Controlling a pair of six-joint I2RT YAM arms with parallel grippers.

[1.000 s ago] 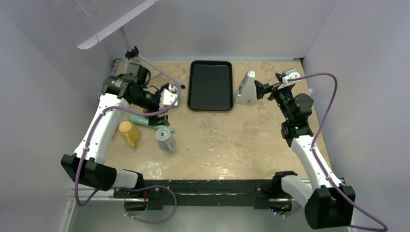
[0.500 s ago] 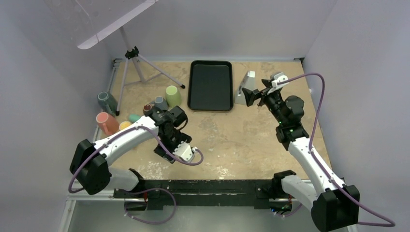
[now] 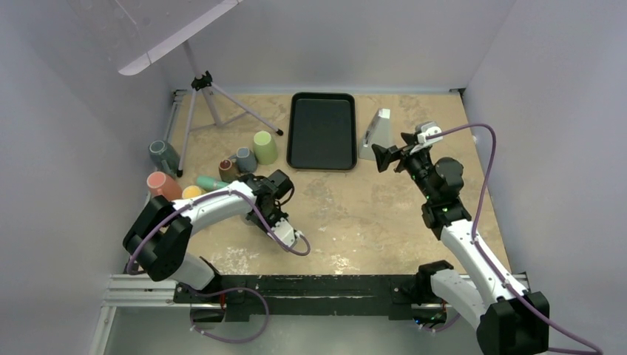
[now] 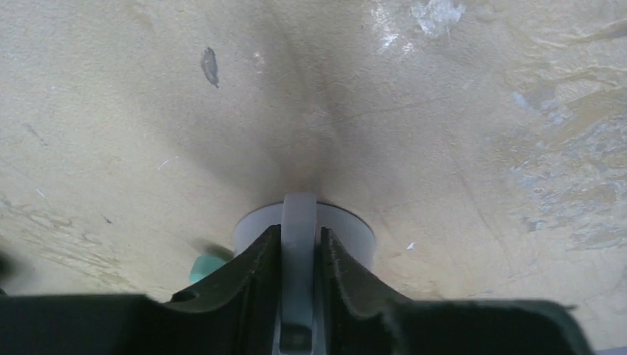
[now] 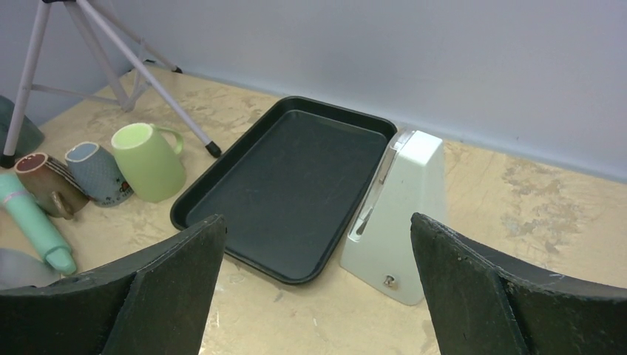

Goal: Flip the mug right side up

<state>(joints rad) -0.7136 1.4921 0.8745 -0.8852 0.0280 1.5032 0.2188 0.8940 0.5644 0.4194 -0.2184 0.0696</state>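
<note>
Sitting at the left edge of the rough, sandy brown table (image 3: 347,214) are a dark teal round mug (image 3: 163,155), a shiny pink mug (image 3: 158,185) and a yellow mug (image 3: 192,192). Next come a long smooth mint green tube (image 5: 33,222), a brown mug (image 5: 44,181), a blue-grey mug (image 5: 96,171) and a light green mug (image 5: 151,163). They are all close together by the thin legs of a pale tripod (image 3: 201,80). The left gripper (image 4: 299,233) points down at the table, on the near side of that row. Its two black fingers (image 4: 259,274) are squeezed tight on the curved handle of the pale grey round mug (image 4: 347,233), low over the table. You cannot tell which way up this mug is. Then comes a flat black tray with round corners (image 3: 322,133), and just beside it a white wedge-shaped box (image 5: 414,207). The right gripper (image 5: 318,222) hangs in the air with its jaws spread wide. Plain pale purple walls stand around the table.
</note>
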